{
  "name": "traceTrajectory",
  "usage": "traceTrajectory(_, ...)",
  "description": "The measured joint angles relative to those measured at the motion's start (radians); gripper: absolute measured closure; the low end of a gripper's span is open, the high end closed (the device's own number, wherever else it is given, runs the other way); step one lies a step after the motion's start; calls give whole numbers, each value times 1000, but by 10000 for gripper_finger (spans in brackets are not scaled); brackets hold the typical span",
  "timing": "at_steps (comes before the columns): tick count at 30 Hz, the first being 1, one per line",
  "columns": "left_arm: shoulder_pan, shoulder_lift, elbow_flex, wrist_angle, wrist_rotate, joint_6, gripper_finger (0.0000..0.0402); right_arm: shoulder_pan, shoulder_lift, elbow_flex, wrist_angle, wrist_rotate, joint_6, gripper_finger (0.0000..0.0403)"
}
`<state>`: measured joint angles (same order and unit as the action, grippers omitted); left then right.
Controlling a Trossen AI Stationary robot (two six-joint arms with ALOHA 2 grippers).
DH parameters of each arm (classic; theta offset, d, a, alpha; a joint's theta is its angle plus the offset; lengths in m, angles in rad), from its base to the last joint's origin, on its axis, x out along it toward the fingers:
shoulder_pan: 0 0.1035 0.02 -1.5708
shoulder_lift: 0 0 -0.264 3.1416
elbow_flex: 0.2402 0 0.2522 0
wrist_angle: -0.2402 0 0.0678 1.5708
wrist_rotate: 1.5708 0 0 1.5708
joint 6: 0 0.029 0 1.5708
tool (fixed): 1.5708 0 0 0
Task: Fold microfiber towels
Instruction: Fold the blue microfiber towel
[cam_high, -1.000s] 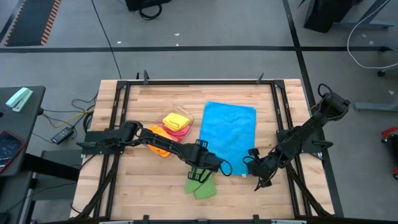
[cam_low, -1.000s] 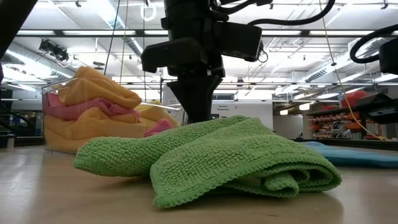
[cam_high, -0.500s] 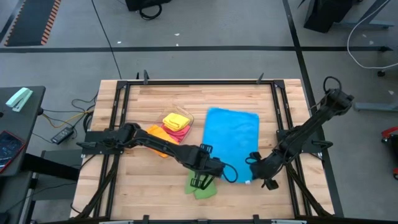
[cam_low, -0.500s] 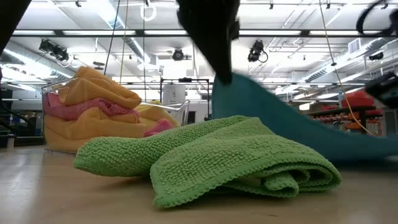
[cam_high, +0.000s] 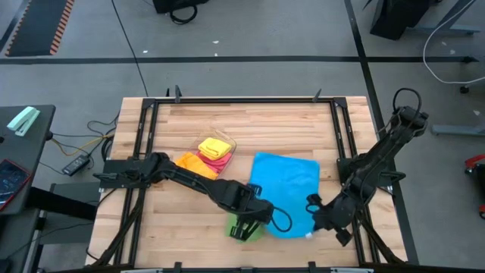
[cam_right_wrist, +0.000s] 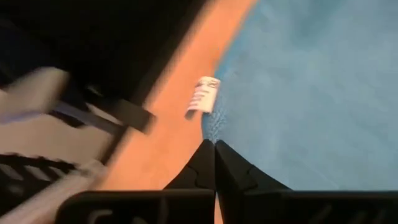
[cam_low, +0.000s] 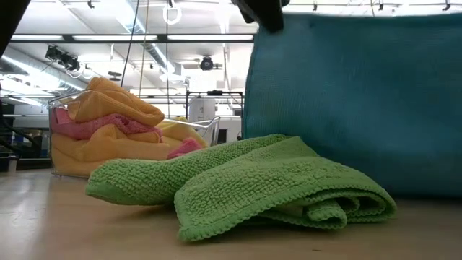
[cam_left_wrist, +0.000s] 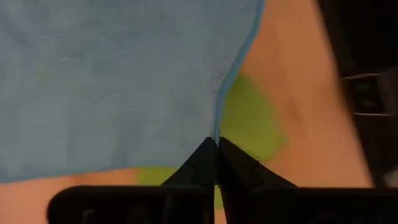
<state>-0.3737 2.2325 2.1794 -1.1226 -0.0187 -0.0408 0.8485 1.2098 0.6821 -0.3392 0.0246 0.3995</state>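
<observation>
Seen from above, a wooden table [cam_high: 197, 121] held two dark robot arms reaching toward its front edge. The left gripper [cam_high: 247, 227] had its two fingers pressed together, pinching the near left corner of a blue towel [cam_high: 284, 189]. The right gripper [cam_high: 327, 220] was likewise pinched shut on the towel's near right corner, beside a small white label [cam_right_wrist: 204, 95] sewn to the hem. The blue towel was lifted at its front edge, while its far edge lay on the wood toward the middle of the table.

Under the left gripper, a green towel [cam_low: 245, 184] lay crumpled in loose folds on the table, mostly hidden from above by the arm. From table height, the blue cloth hung like a curtain just behind the green one, filling the right side of the view.

Farther left sat a clear plastic tub [cam_low: 65, 105] heaped with orange towels [cam_low: 115, 101], pink towels [cam_low: 94, 126] and a yellow towel [cam_high: 214, 145].
</observation>
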Motion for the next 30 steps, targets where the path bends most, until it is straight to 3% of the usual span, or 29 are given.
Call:
traceTrajectory(3, 20, 0, 2, -21, -70, 19, 372, 0, -10, 33, -143, 84, 41, 400)
traceTrajectory(7, 58, 0, 1, -41, -159, 28, 375, -33, -30, 38, -261, 105, 86, 400)
traceTrajectory(13, 140, 3, -5, -28, -172, 38, 394, -92, -37, 38, -396, 136, 139, 400)
traceTrajectory(20, 220, 12, -64, 8, -195, 52, 375, -168, -38, 38, -520, 159, 156, 400)
traceTrajectory(30, 319, 13, -158, 122, -226, 111, 392, -304, -38, 28, -626, 233, 180, 400)
